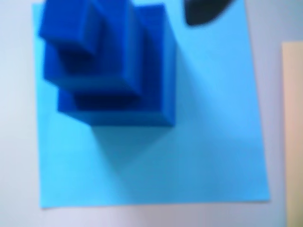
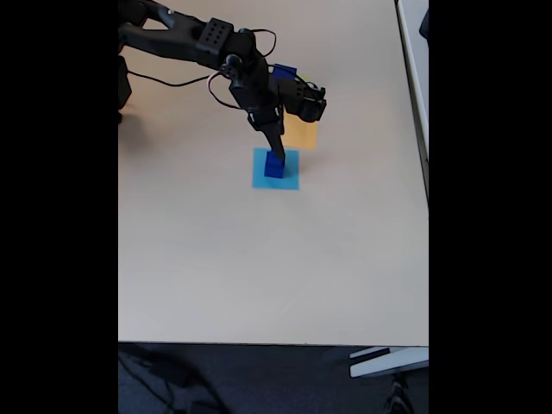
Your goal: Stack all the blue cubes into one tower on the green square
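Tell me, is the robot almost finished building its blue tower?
Not really. The blue cubes are piled into a tower, but it stands on the light-blue square, not a green one. The gripper hovers right at the tower's top; whether it grips a cube is unclear. Moving the tower's cubes to a green square is left.

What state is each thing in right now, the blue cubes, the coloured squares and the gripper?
Tower: three blue cubes stacked, widest at base, standing upright.
Light-blue square: flat on table, tower on it, off-centre.
Orange square: flat, bare where visible, partly hidden by arm.
Gripper: above tower; part open.
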Controlling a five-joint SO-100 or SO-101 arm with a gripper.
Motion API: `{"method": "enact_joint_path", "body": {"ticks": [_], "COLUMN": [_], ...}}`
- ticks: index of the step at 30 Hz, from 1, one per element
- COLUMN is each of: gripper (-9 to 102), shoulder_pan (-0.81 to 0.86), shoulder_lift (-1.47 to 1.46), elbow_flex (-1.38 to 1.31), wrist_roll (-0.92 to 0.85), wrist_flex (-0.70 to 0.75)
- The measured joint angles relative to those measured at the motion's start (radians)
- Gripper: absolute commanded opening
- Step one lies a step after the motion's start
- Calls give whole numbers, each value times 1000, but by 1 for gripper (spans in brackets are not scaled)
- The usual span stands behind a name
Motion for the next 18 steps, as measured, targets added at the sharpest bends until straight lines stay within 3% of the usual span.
{"method": "enact_joint_path", "body": {"ticks": [18], "gripper": [27], "shoulder_pan": [18], "shoulder_lift": [0], "elbow_flex": [0], "wrist_roll": [-12], "wrist_flex": [9]}}
